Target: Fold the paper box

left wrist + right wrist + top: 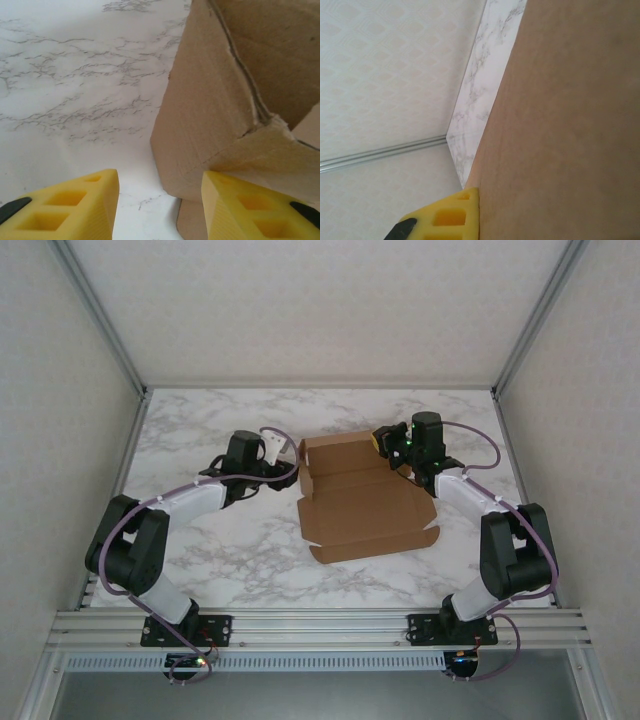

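**Back right corner in hand, box half raised**

The paper box (360, 502) sits at the centre of the top view on the marble table (220, 540). Its rear wall is raised toward the upper edge and its front flap lies flat toward the bottom.

Your left jaws stand open at the box's upper-left corner. In the left wrist view the folded corner flap (260, 150) lies just beside the pad (235, 205) at lower right, with nothing clamped. They look placed to tuck that flap.

Your right jaws are closed at the upper-right corner and seem to pinch the wall. One pad (455, 215) lies flush on the cardboard, its partner hidden behind. That is likely a brace keeping the wall up.

Inside the box: nothing visible.
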Robot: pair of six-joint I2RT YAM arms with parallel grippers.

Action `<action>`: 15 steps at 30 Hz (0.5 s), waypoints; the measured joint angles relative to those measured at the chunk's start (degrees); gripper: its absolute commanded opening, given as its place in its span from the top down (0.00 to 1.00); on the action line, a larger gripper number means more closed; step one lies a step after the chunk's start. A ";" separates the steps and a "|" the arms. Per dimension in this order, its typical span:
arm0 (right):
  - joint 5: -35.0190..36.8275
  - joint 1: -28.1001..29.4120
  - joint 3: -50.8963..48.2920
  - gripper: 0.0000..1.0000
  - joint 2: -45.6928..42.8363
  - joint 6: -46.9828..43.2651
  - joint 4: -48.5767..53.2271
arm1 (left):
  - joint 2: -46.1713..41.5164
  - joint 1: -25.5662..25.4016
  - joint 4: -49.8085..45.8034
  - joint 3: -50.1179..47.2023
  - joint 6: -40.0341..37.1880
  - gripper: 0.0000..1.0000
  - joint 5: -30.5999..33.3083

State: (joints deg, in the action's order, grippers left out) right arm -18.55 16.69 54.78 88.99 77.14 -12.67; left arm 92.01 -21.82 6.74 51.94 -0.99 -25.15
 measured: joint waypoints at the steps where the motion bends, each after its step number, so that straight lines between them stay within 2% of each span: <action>1: 0.00 0.00 0.00 0.95 0.00 0.00 0.00 | -0.04 -0.15 0.31 -0.02 0.31 0.52 -0.35; 9: -0.17 0.02 -0.02 0.95 0.00 -0.02 -0.22 | -0.92 -3.13 2.91 -0.96 1.86 0.51 -1.01; 15: -0.20 0.07 -0.04 0.95 0.00 -0.02 -0.37 | -1.51 -5.11 5.55 -2.95 2.97 0.48 1.88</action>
State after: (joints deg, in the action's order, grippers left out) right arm -18.74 16.75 54.74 88.99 77.12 -13.04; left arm 90.50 -26.94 12.29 48.99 1.98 -23.27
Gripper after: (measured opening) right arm 0.054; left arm 0.511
